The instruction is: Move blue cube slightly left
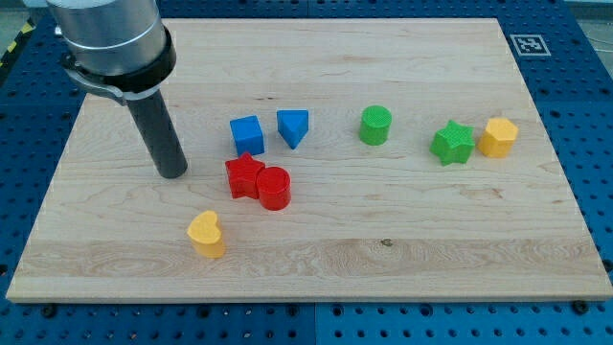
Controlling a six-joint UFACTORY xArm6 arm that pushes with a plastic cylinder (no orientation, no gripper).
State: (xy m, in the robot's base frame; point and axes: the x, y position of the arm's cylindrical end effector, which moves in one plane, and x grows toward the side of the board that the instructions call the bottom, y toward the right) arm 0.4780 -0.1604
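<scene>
The blue cube (246,134) sits on the wooden board (402,249) a little toward the view's left of centre, in the upper half of the board. Just beside it on the view's right is a blue triangular block (293,126), apart from it by a narrow gap. Directly below the cube, toward the view's bottom, lies a red star (244,176), its upper point very near the cube's lower edge (whether the two actually touch cannot be told), and a red cylinder (275,188) presses against the star's right side. My tip (172,173) rests on the board to the view's left of the blue cube and slightly lower, near it but clearly apart, roughly level with the red star. The rod rises from there to the grey collar of the arm at the view's top left; it is a plain rod with nothing that opens or closes, and it holds nothing. Farther down, toward the view's bottom, a yellow heart-shaped block (207,234) stands alone, below the tip and a little to its right. Out on the view's right, well apart from the cube, a green cylinder (375,125) stands by itself, and beyond it a green star (452,143) sits just beside a yellow hexagonal block (498,137).
</scene>
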